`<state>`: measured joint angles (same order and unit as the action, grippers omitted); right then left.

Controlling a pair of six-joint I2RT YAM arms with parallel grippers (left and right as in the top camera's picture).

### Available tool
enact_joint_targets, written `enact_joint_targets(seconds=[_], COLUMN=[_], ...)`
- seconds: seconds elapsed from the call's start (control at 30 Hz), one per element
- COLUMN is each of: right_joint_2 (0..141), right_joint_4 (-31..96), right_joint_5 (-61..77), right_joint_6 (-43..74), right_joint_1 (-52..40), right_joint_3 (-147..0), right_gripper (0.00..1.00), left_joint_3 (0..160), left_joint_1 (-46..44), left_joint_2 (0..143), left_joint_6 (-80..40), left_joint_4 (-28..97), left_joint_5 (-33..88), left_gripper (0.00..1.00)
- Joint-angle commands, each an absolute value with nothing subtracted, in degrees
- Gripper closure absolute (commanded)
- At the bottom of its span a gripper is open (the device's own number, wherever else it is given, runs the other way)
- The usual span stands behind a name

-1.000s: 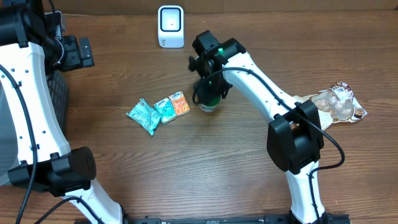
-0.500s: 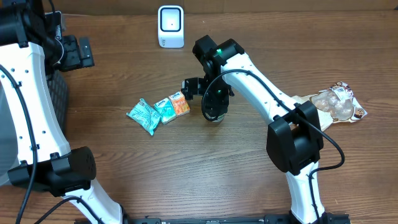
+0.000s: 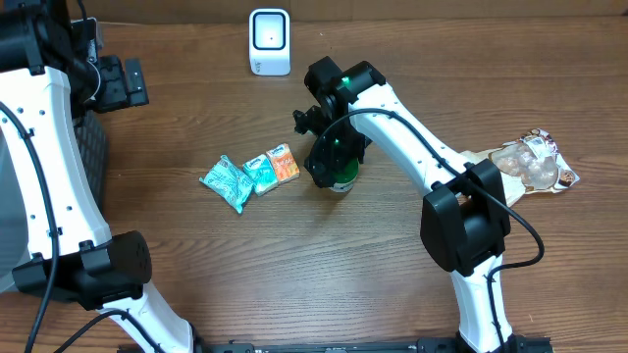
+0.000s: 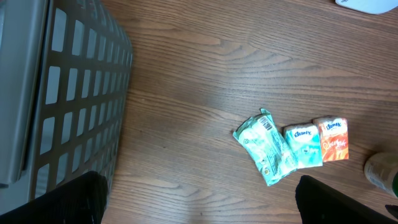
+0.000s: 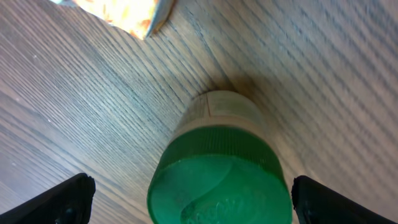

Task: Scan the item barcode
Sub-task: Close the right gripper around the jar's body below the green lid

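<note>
Just right of the orange Kleenex pack (image 3: 283, 163), your right gripper (image 3: 332, 157) has just spread wide and released the green-capped bottle (image 5: 219, 124). The bottle stands on the table between the fingers, touching neither. It looks set down, probably after scanning.

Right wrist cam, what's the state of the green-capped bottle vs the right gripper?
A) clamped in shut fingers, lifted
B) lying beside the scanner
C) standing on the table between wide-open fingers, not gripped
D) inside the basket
C: in the right wrist view the green-capped bottle stands on the table, and the right gripper is spread wide, both fingers clear of the cap.
</note>
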<state>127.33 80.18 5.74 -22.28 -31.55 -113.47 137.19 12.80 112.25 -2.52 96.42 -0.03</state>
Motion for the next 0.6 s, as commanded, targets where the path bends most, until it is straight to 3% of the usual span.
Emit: enact_joint_targets(seconds=[0.0,0.2,0.57], right_joint_2=[124.31,123.76,122.89], right_joint_4=[80.62,85.25,87.50], right_joint_5=[4.36,-2.22,-2.31], right_joint_6=[-14.22,-6.55,-4.47], right_joint_1=[-31.75,-31.75,-31.75], right_joint_3=[-115.44,-121.56,-121.89], right_gripper=[0.02,0.11,0.08], left_joint_3=[137.29,137.29,137.29], left_joint_1=[13.06,13.06,13.06], left_joint_2=[112.07,112.07,112.07], left_joint_6=[-1.45,-1.45,-1.45], left_joint_4=[96.40,96.40,96.40], left_joint_5=[-0.01,-0.01,-0.01], left_gripper=[0.01,0.00,0.00])
